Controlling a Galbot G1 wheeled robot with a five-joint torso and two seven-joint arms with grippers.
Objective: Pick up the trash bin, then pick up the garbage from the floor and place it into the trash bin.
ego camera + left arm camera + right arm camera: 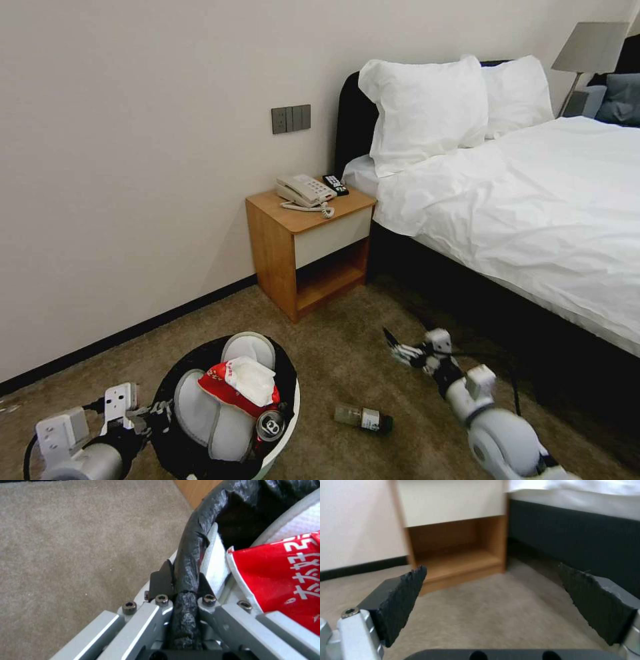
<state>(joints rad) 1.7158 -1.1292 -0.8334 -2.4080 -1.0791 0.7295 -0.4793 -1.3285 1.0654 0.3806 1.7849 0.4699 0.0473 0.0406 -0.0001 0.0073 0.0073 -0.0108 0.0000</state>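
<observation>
The trash bin (pixel 190 357), white with a black bag over its rim, hangs low at my left. My left gripper (pixel 157 417) is shut on its rim; the left wrist view shows the fingertips (pixel 161 580) clamping the bag-wrapped rim (pixel 190 555). Inside lie two white slippers (pixel 250 347), a red packet (pixel 223 392), a tissue (pixel 253 377) and a red can (pixel 270 424). A clear bottle (pixel 363 418) lies on its side on the carpet right of the bin. My right gripper (pixel 400 350) hovers open above the carpet beyond the bottle, its pads (pixel 403 597) wide apart with nothing between them.
A wooden nightstand (pixel 287 253) with a phone stands against the wall ahead. The bed (pixel 533 200) with its dark frame (pixel 580 537) fills the right side. Open carpet (pixel 333 333) lies between the bin, nightstand and bed.
</observation>
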